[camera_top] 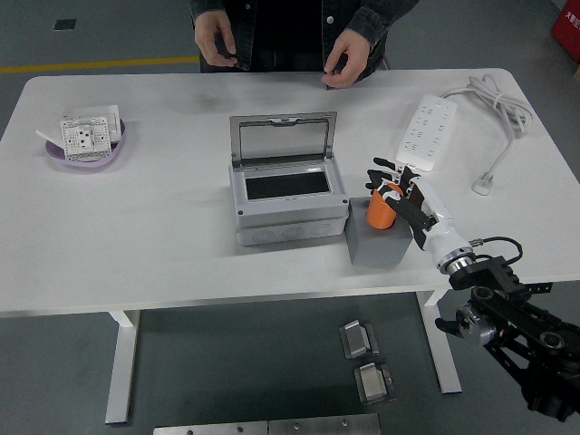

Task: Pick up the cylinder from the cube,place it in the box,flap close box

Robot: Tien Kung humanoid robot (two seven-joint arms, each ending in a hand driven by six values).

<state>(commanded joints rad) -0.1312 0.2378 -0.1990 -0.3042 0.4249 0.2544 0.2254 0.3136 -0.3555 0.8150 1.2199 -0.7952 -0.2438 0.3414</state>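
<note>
An orange cylinder (380, 210) stands upright on a dark grey cube (376, 246) right of centre. My right hand (395, 188) comes in from the lower right and stretches its black fingers over the cylinder's top and right side. Left of the cube sits the grey box (288, 203), its transparent lid (283, 140) standing up at the back, dark interior showing. My left arm is out of view.
A white power strip (425, 134) with its cable (497, 101) lies at the back right. A purple dish holding a white socket plate (84, 138) sits at the far left. A person stands at the far edge, both hands (217, 38) held near the table.
</note>
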